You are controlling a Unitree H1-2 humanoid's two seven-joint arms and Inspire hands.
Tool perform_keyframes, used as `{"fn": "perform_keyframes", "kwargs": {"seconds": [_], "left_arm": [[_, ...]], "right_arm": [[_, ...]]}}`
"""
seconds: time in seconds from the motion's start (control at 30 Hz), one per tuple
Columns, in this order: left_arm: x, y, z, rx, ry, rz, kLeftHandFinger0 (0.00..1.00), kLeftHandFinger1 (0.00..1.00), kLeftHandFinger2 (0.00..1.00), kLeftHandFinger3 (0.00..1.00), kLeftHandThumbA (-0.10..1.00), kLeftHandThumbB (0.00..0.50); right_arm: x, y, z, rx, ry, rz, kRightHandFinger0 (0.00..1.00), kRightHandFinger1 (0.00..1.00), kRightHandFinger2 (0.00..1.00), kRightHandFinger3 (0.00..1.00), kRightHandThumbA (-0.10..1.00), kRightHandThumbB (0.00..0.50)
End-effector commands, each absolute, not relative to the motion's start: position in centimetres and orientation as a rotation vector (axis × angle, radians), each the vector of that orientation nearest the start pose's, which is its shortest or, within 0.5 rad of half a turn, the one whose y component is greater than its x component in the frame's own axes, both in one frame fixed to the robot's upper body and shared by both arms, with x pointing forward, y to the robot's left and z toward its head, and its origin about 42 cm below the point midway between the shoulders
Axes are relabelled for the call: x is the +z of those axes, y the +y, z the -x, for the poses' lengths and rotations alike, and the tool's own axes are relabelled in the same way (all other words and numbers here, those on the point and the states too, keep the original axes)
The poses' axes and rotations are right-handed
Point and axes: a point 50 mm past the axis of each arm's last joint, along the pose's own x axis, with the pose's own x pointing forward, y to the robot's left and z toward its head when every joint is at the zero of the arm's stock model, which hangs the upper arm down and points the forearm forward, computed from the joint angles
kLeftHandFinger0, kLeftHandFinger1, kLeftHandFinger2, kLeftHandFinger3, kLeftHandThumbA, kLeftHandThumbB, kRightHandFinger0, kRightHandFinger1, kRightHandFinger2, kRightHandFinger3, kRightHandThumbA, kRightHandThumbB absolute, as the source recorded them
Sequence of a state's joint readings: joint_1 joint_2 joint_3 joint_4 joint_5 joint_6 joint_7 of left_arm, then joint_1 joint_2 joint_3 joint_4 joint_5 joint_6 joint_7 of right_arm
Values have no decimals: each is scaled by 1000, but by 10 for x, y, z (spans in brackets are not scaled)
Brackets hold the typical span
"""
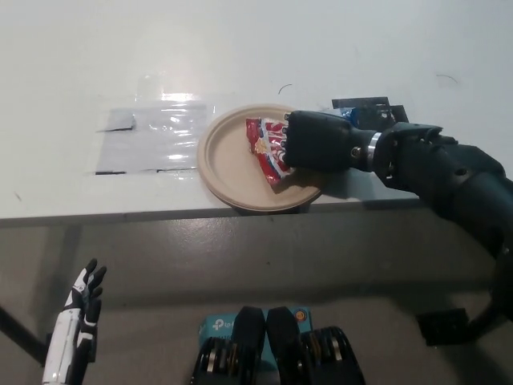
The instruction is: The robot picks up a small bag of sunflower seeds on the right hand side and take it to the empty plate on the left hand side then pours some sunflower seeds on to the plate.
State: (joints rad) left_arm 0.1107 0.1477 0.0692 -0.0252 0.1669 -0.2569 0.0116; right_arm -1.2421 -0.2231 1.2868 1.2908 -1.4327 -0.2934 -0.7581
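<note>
A tan round plate point(231, 160) sits near the table's front edge. My black right hand point(317, 143) reaches over its right half and is shut on a small red and white bag of sunflower seeds point(265, 149). The bag hangs tilted over the plate with its lower end pointing down toward the plate's surface. No seeds are visible on the plate. My white left hand point(76, 333) rests low at the lower left, below the table, with its fingers apart and holding nothing.
A clear plastic sheet point(152, 138) lies taped on the white table point(240, 56) left of the plate. A dark flat patch point(365, 107) shows on the table behind my right wrist. The table's front edge point(120, 215) runs just below the plate.
</note>
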Motion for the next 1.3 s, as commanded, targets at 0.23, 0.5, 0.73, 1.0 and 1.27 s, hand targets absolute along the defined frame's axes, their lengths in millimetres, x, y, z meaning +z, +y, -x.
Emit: {"fn": "perform_keyframes", "kwargs": {"seconds": [0.23,0.5,0.73,1.0,1.27], "left_arm": [[109,283,-245,41,-231,-358,1000,1000,944,1000,1000,0],[108,282,-244,47,-232,-358,1000,1000,921,1000,1000,0],[106,286,-241,53,-229,-362,1000,1000,914,1000,1000,0],[107,284,-245,54,-241,-366,1000,1000,900,1000,1000,0],[108,287,-244,60,-243,-367,1000,1000,894,1000,1000,0]], "right_arm": [[301,-148,-567,570,-1252,2357,0,0,22,151,31,360],[319,-172,-573,446,-1219,2419,0,0,235,46,18,341],[294,-178,-564,519,-1225,2365,0,0,272,66,-94,396],[285,-166,-561,558,-1246,2402,0,0,208,38,-48,377],[285,-176,-566,358,-1106,2288,0,59,430,122,-80,286]]}}
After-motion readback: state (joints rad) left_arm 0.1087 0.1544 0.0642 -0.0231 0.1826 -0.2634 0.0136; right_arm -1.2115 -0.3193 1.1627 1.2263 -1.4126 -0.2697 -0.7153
